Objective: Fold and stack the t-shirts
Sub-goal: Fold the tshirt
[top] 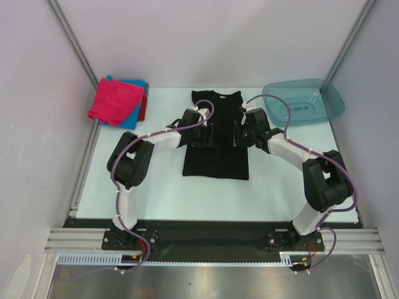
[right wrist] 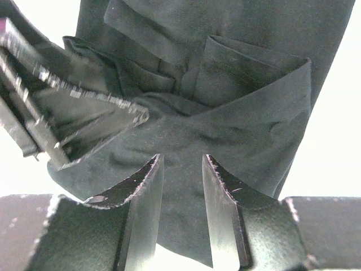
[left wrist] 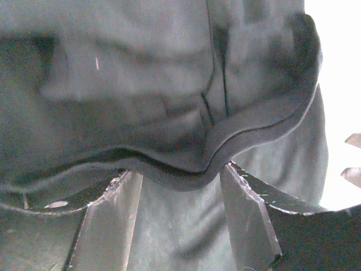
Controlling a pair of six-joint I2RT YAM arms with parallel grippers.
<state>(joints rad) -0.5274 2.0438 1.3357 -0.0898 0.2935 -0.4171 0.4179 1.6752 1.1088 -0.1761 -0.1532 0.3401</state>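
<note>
Mid-fold on the black t-shirt. It lies flat in the middle of the counter, sleeves tucked inward and the body still at full width, probably ready for a crosswise fold. The left end effector is released, fingers apart at the tucked edge with nothing pinched. The right end effector is released too, raised over its side's tuck. The pink shirt, blue shirt and red shirt sit stacked in the far-left corner, keeping the work area free. The basin is far right.

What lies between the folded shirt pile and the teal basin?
The black t-shirt, with the left gripper and right gripper over it, seen in the top external view.
</note>
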